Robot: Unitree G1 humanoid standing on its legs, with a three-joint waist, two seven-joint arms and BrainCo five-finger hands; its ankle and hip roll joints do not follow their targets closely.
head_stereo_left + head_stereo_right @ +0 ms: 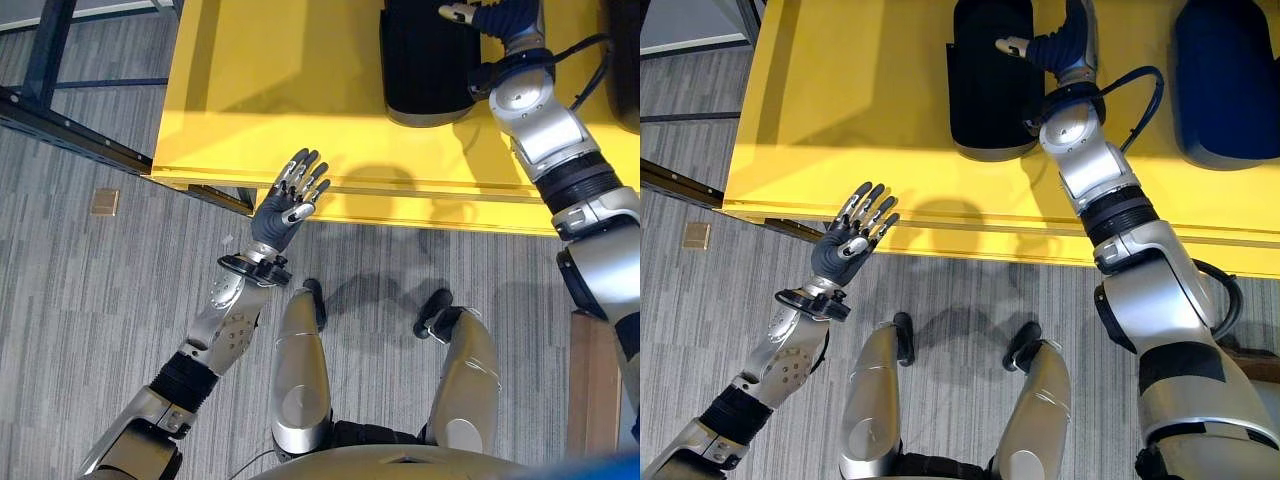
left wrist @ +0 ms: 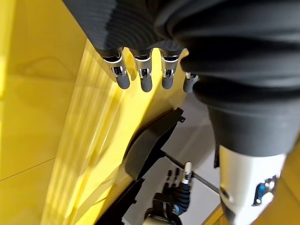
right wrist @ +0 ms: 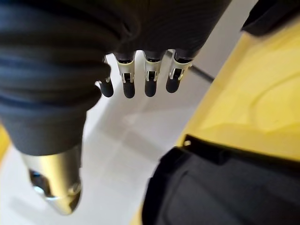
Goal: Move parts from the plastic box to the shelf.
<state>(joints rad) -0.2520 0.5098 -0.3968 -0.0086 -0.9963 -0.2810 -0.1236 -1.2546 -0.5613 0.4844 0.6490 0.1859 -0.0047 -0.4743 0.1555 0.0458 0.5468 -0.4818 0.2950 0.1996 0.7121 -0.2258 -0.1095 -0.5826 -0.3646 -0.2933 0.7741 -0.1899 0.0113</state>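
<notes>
you see grey striped carpet floor [image 1: 90, 330], dark metal frame [image 1: 60, 125] at far left, small tan square [image 1: 104, 202] on carpet near it.

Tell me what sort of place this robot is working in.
Probably a workshop or a factory-style test area. A big yellow shelf holds black moulded parts, a dark metal frame stands beside it, and the floor is grey striped carpet.
</notes>
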